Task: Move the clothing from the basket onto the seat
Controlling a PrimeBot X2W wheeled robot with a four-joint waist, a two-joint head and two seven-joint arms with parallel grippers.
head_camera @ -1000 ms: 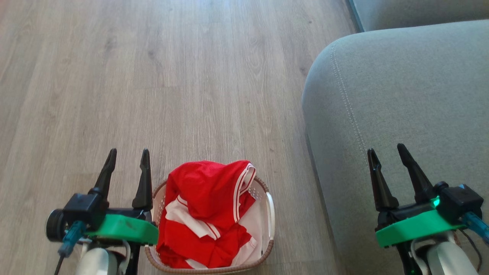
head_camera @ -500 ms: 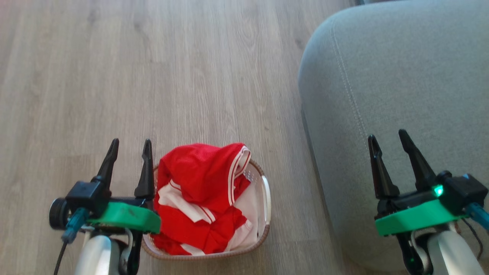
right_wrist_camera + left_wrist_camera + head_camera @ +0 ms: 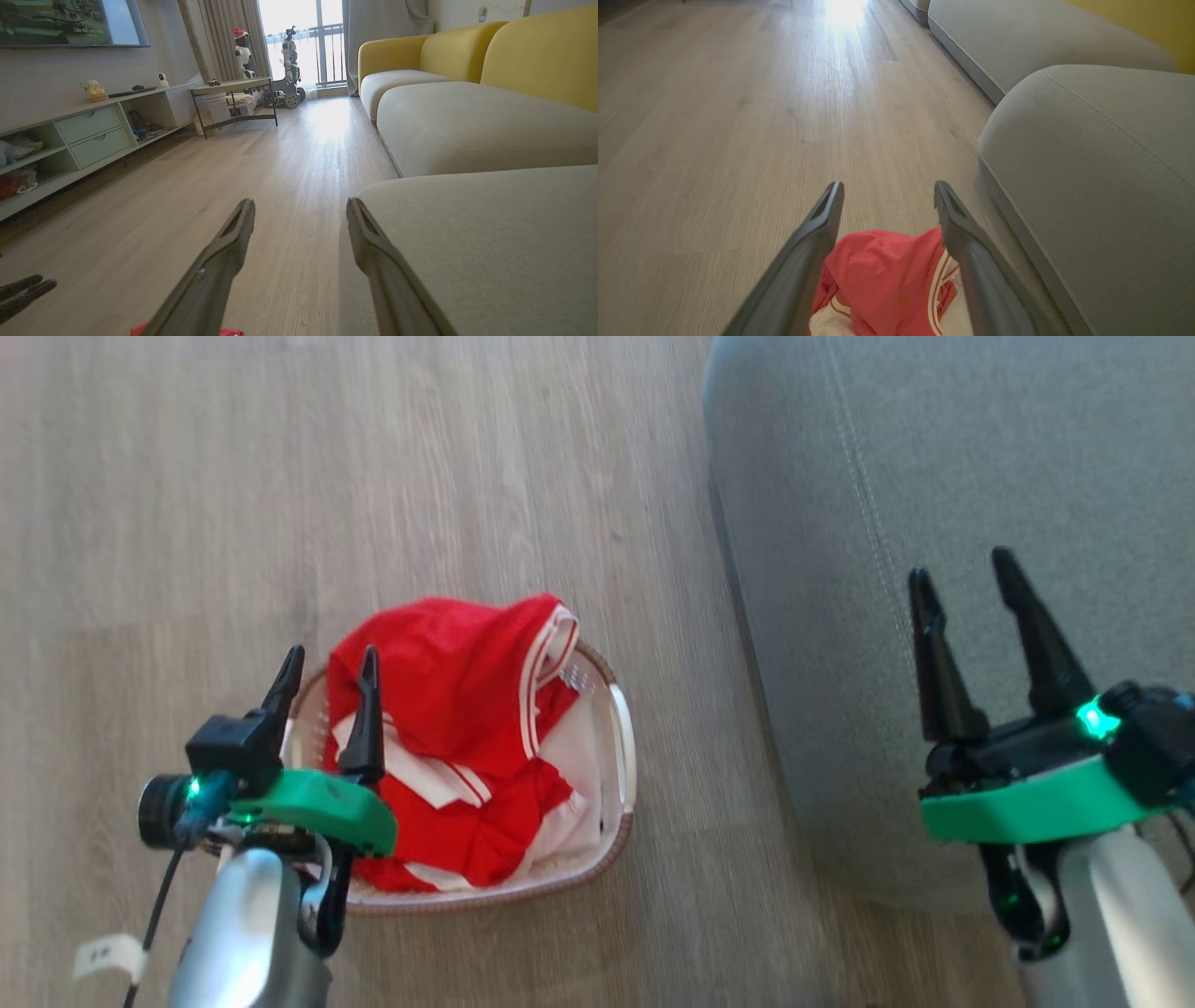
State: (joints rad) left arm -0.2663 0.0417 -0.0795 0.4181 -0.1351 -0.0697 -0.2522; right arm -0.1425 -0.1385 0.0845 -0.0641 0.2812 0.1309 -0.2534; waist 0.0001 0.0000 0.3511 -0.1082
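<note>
Clothing: the red clothing (image 3: 448, 709) with white panels lies in a loose heap in the basket (image 3: 621, 747). One fold rises above the rim, so there is a high part that can be taken from above.

Basket: it stands on the wooden floor (image 3: 187, 476), near the front edge of the seat (image 3: 934, 448) but not touching it. I judge it is put there so that the way to carry each piece is short.

Seat: the part of the grey-green cushion in view has nothing on it, so the task looks not yet begun.

Left pincer: the left pincer (image 3: 333, 655) is over the left side of the basket, its two fingers apart and holding nothing. In the left wrist view the red heap lies between and below the fingers. I cannot tell if the tips touch the fabric. The pose looks like a preparation to go down on the raised fold.

Right pincer: the right pincer (image 3: 962, 565) hangs above the seat near its edge, fingers apart and empty. Probably it waits there, out of the way of the left arm.

Next move, my judgement: lower the left fingers around the fold and close on enough fabric, because the thin cloth may slip.
</note>
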